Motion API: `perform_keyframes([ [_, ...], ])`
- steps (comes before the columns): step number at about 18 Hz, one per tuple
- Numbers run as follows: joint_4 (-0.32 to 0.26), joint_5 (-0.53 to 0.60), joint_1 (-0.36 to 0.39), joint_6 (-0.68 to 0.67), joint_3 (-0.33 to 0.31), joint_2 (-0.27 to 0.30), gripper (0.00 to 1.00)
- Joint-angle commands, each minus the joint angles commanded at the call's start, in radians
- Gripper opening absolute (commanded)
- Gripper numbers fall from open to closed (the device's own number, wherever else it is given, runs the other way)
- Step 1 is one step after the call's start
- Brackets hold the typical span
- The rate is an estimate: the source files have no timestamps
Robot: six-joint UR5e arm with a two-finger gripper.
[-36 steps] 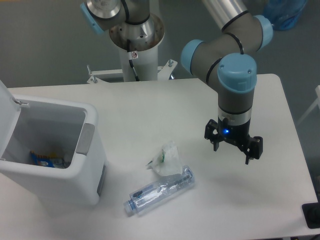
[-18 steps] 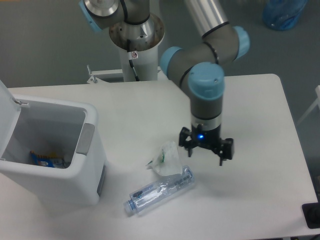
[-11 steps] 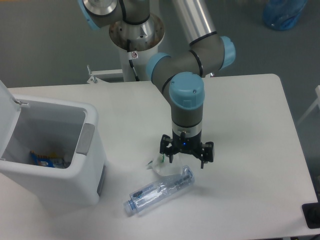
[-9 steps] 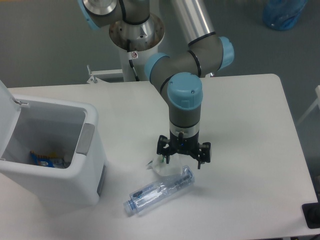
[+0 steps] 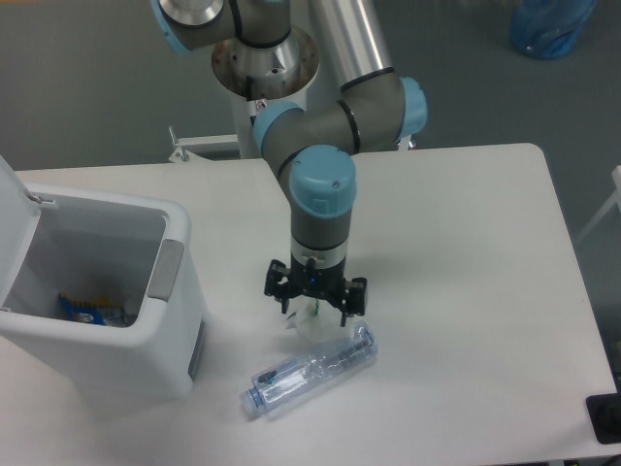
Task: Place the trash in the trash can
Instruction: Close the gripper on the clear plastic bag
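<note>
The gripper [image 5: 315, 300] hangs right over the crumpled plastic bag — fingers spread, holding nothing. The bottle [image 5: 309, 372] lies just below; the bin [image 5: 173, 320] stands open at left.

the arm reaches in from its pedestal base [image 5: 264, 68] beyond the far edge of the tabletop [image 5: 466, 291], the silver upper link slanting down to a grey elbow with blue caps. the wrist [image 5: 321, 199] hangs vertical, its blue cap toward the camera. the tool [image 5: 315, 299] points straight down near the tabletop's middle, its two black fingers [image 5: 277, 285] spread apart, a small blue light glowing between them.
</note>
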Motion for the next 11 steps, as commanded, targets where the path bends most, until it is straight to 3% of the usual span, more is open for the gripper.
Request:
perform_keyframes([
  [4, 0.006, 0.054, -0.002, -0.002, -0.011, -0.015, 0.98],
  [6, 0.006, 0.052, -0.005, -0.006, -0.002, -0.026, 0.79],
  [11, 0.003, 0.052, -0.006, -0.017, -0.002, -0.029, 0.20],
])
